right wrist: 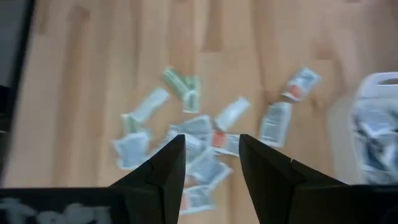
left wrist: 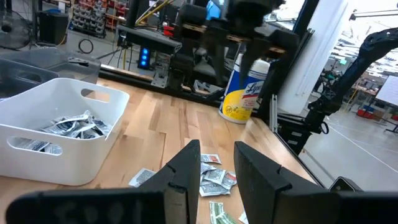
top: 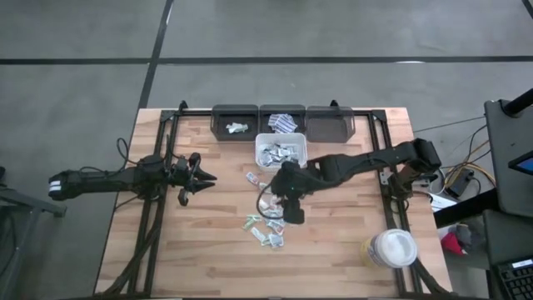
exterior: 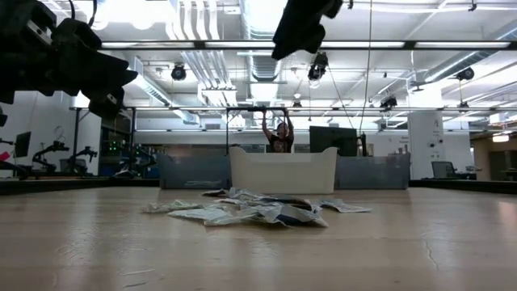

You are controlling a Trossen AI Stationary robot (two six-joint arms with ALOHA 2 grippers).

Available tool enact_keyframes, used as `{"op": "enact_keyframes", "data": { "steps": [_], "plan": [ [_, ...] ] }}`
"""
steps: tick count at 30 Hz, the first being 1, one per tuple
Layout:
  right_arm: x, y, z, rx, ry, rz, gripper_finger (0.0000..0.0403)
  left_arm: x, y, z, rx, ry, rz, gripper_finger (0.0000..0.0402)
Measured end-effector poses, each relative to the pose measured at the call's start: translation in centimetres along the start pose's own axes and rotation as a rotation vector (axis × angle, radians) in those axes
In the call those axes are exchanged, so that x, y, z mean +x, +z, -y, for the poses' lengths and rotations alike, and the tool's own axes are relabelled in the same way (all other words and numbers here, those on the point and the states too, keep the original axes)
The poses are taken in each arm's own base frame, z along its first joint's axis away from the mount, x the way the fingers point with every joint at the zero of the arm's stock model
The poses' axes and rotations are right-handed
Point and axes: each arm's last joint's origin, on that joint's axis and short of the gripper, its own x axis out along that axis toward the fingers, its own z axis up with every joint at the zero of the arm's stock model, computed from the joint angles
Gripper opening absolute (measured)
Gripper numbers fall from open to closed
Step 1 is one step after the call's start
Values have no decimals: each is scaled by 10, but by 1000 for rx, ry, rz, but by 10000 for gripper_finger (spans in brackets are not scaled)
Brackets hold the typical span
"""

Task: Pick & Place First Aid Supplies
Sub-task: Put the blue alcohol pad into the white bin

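- The sachets (top: 268, 221) lie in a loose heap on the wooden desk (top: 191, 258), near its middle and toward the front; a few greenish ones (top: 252, 222) sit at the heap's left edge, and one lone sachet (top: 253, 177) lies apart, closer to the white bin
- At the desk's front right corner stands a round tub (top: 391, 248) with a white lid
- The right gripper (top: 293, 212) hangs above the heap, not touching it; in the right wrist view its jaws stand apart with nothing between them and the sachets (right wrist: 199, 146) lie scattered below
- The left gripper (top: 208, 177) waits over the left part of the desk, well apart from the heap, pointing toward the middle; the left wrist view shows its jaws parted and empty
- Behind the heap sits the white bin (top: 281, 152) with handle slots, already holding many sachets
- Along the far edge of the desk stand three dark bins (top: 283, 122) side by side: the left one and the middle one each hold a few sachets
- In the low view, a person (exterior: 280, 133) stands far off in the room behind the desk, both arms raised to an overhead bar
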Motion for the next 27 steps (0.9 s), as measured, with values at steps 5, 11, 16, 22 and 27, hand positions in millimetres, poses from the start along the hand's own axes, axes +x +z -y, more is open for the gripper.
{"op": "enact_keyframes", "data": {
  "steps": [5,11,16,22,27],
  "plan": [
    [-1,-4,-22,31,54,3,138,0,0,0,0,0,0,94],
    [-2,-9,-42,93,88,-11,132,0,0,0,0,0,0,94],
    [-3,-13,-53,192,104,-24,137,0,0,0,0,0,-1,94],
    [0,-18,-56,300,94,-43,146,0,0,0,2,0,-1,94],
    [5,-23,-55,348,83,-63,142,0,0,0,3,0,-1,94]
  ]
}}
